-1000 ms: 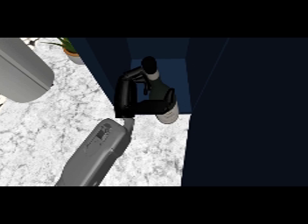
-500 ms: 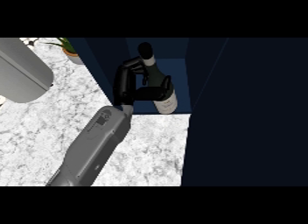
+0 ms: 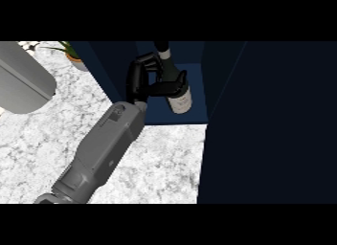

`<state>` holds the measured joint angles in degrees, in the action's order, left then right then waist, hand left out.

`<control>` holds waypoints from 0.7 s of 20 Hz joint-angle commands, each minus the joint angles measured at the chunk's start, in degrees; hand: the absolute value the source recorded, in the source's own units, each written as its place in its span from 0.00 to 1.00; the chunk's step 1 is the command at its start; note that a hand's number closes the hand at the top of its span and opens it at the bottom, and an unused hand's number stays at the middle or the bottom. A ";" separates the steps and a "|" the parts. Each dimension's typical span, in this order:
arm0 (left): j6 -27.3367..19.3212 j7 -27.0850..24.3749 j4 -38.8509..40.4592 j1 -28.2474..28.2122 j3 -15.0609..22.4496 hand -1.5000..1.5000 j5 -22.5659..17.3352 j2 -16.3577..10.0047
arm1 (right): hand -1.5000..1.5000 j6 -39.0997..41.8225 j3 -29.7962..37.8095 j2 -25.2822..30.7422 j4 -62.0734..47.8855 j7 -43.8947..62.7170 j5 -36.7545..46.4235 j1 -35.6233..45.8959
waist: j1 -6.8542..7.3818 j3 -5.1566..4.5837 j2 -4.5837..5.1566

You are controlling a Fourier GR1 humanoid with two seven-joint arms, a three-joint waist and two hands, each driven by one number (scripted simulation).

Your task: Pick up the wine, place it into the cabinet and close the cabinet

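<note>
The wine bottle (image 3: 180, 99) is dark with a white label, and its neck points away from me. It stands tilted inside the open dark blue cabinet (image 3: 173, 117), just over the shelf. My left hand (image 3: 144, 80) is shut on the bottle's body from the left, fingers and thumb curled round it. Its grey forearm (image 3: 104, 143) reaches in from the lower left across the marble counter. The cabinet door (image 3: 277, 124) stands open at the right. A grey object (image 3: 16, 79) shows at the upper left.
A potted plant (image 3: 72, 52) stands at the back of the white marble counter (image 3: 157, 162), left of the cabinet's side wall (image 3: 104, 67). The open door fills the right side of the view.
My left hand has carried the bottle away from me, from the cabinet's front edge deeper onto the shelf. The bottle now stands more upright, and the forearm has stretched forward.
</note>
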<state>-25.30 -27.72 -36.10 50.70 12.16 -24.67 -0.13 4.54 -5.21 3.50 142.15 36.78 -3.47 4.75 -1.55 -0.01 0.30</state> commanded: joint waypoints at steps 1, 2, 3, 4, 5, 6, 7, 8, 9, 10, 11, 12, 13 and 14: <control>0.99 -3.69 7.45 4.18 -2.12 1.00 -1.02 0.12 | 0.00 -1.70 -3.06 -1.29 4.89 4.13 -0.42 0.31 | -0.23 -0.04 0.08; -0.59 -1.36 5.95 6.23 -2.26 1.00 -1.16 0.12 | 0.00 -0.31 -0.27 -0.27 3.53 2.36 -3.08 -0.19 | 0.06 0.00 -0.02; -2.82 -1.64 8.81 9.16 -2.05 1.00 -0.30 0.12 | 0.00 0.70 -0.90 -0.43 5.53 0.75 -3.46 -2.87 | -0.89 0.02 0.13; -1.06 -6.15 8.52 5.41 -2.06 1.00 0.31 0.13 | 0.00 -0.67 -3.16 -0.56 7.53 4.76 -1.79 -0.76 | -0.35 -0.03 0.02; -1.69 -5.86 8.98 7.80 -3.21 1.00 0.59 0.13 | 0.00 -0.94 2.96 0.26 2.85 3.47 -5.54 2.60 | -0.03 0.00 0.10; -0.55 -8.24 11.37 5.78 -2.53 1.00 0.86 0.13 | 0.00 -1.49 -2.67 -1.82 3.11 1.52 0.10 0.84 | -0.12 -0.02 0.12; -1.69 -8.69 12.97 9.32 -3.60 1.00 0.13 0.13 | 0.00 1.39 1.80 0.55 4.57 0.99 -5.95 -2.19 | -1.08 0.03 0.32; -2.82 -8.77 12.81 9.22 -3.63 1.00 -0.02 0.13 | 0.00 0.72 0.10 -0.97 3.73 -0.95 -3.50 -2.65 | -0.63 0.02 0.18; -3.05 -11.80 14.10 7.34 -3.86 1.00 -0.18 0.13 | 0.00 -0.69 0.66 -0.32 5.32 4.07 -4.41 0.80 | -0.80 -0.02 0.26; -3.24 -8.84 15.78 12.58 -5.96 1.00 0.16 0.13 | 0.00 1.72 -0.82 -1.15 3.67 -2.16 -3.32 -4.61 | -0.95 0.04 0.32; -2.33 -12.03 16.44 9.66 -4.32 1.00 -0.83 0.13 | 0.00 0.38 -1.58 -0.62 5.43 2.38 -2.72 -0.90 | -1.11 -0.02 0.32; -3.92 -13.28 17.58 10.80 -4.77 1.00 -1.57 0.13 | 0.00 1.83 -1.56 -0.58 5.08 -0.01 -4.17 -2.39 | -2.12 0.00 0.58; -0.04 -13.37 18.30 10.64 -6.51 1.00 -0.38 0.13 | 0.00 0.49 -3.02 -2.19 2.93 -1.00 -1.21 -3.25 | -0.61 -0.01 0.32; -0.17 -14.69 19.78 11.38 -7.60 1.00 -0.52 -1.08 | 0.00 1.01 -3.42 -1.66 4.54 -1.17 -0.51 -3.93 | -1.11 -0.02 0.47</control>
<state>-26.90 -39.11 -20.21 60.48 7.00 -25.11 -0.26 5.31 -7.22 2.30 142.12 35.39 -3.47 3.42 -2.53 -0.01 0.64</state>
